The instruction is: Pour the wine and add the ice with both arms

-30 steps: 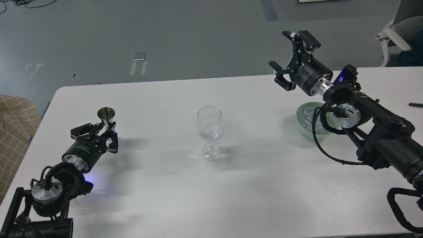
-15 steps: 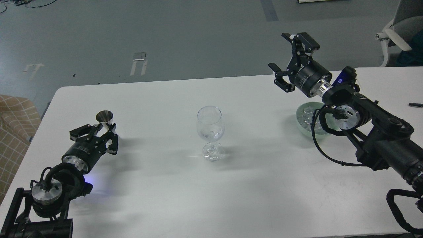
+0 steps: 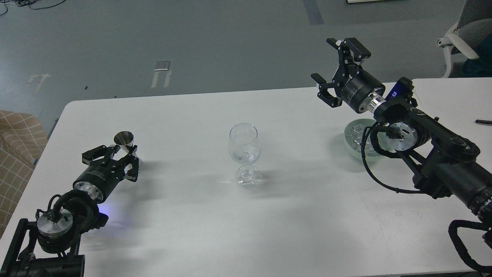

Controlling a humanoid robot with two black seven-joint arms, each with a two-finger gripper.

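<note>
On the long white table (image 3: 184, 215), a clear stemmed wine glass (image 3: 245, 154) stands upright near the middle, with what look like a few pieces of ice at the bottom of its bowl. Over at the left, the black left gripper (image 3: 115, 157) sits low by the tabletop, its fingers spread around the stem of a small silver metal measuring cup (image 3: 123, 138); whether they actually pinch it I cannot tell. To the right, the black right gripper (image 3: 335, 65) hangs raised with its fingers wide apart, holding nothing. Just below that arm sits a pale green round bowl (image 3: 351, 144) with clear glassy ice cubes (image 3: 357, 135) inside, partly hidden by the wrist.
</note>
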